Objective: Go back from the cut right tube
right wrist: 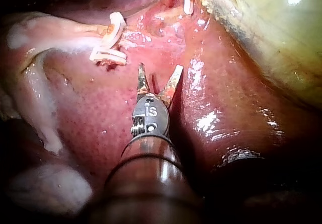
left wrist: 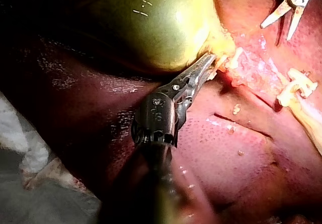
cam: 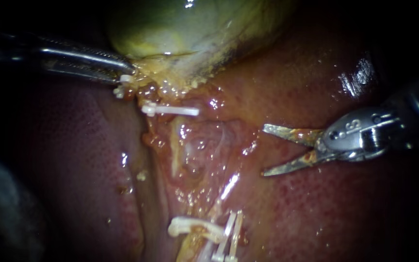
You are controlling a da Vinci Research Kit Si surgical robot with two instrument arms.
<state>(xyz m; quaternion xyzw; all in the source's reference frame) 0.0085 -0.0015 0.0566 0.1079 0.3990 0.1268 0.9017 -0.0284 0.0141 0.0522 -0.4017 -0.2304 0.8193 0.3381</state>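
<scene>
- Right instrument (cam: 266, 150): blades spread wide, holding nothing, over the liver (cam: 316, 218).
- Left instrument (cam: 122, 72): jaws pinching the gallbladder (cam: 180, 24) edge.
- White clip (cam: 170, 110) lies between them.

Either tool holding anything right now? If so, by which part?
Left tool grips the gallbladder at its narrow yellowish end, jaws shut on it. Right tool holds nothing, its blades open over the liver.

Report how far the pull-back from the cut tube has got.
Done: the right instrument, blades open and empty, sits over the liver, apart from the clips below it. In hand: the left instrument holds the gallbladder at its base. Left: drawing the right instrument farther off; how far, I cannot tell.
</scene>
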